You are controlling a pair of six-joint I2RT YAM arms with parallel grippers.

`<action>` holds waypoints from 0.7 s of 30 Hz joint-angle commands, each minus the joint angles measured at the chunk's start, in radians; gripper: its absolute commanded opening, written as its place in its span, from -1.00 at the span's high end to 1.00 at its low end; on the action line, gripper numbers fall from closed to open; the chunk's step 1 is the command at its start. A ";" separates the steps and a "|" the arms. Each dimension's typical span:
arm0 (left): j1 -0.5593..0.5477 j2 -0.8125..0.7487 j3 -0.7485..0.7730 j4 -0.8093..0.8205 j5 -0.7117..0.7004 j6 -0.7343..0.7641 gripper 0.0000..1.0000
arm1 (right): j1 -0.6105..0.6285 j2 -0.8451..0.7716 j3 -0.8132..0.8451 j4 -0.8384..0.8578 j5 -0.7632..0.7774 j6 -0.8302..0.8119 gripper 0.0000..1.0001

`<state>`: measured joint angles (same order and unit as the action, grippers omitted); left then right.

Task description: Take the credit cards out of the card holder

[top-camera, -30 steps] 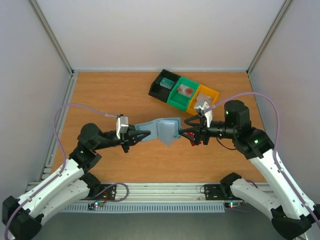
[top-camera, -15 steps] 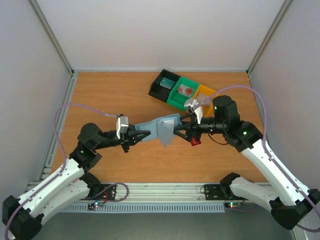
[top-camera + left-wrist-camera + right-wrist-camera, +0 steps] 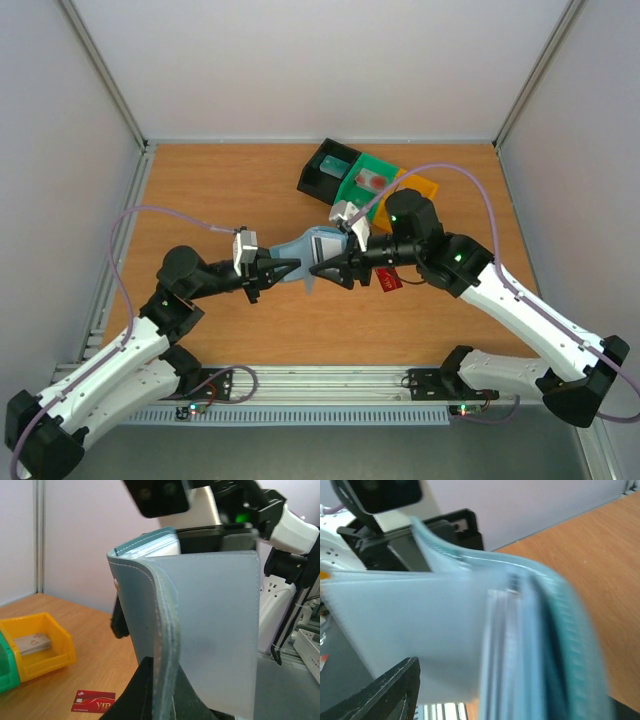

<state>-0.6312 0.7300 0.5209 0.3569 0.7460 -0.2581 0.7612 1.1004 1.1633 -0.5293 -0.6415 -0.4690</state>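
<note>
Centre frame: my left jaws clench the light blue card holder (image 3: 318, 250) above the bench (image 3: 220, 190). My right jaws, spread, have swung leftward onto its pockets, likely for another card; one red card (image 3: 389, 281) lies out.

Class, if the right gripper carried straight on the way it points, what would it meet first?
Most likely the card holder, pinched by the left gripper. The right gripper looks almost on it, jaws open.
</note>
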 commanded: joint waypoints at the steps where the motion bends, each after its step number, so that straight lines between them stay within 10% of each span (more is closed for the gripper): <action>1: 0.000 0.000 -0.012 0.099 -0.018 -0.011 1.00 | 0.086 0.031 0.047 0.024 0.095 -0.005 -0.34; 16: 0.001 -0.020 -0.024 0.104 -0.019 -0.013 0.99 | 0.121 -0.056 0.036 -0.125 0.365 -0.003 0.27; 21: 0.001 -0.020 -0.023 0.097 -0.019 -0.008 1.00 | 0.121 -0.037 0.059 -0.160 0.377 0.035 0.92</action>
<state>-0.6289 0.7261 0.5034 0.3641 0.7185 -0.2657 0.8764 1.0508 1.2091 -0.6449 -0.3126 -0.4614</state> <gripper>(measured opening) 0.029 0.129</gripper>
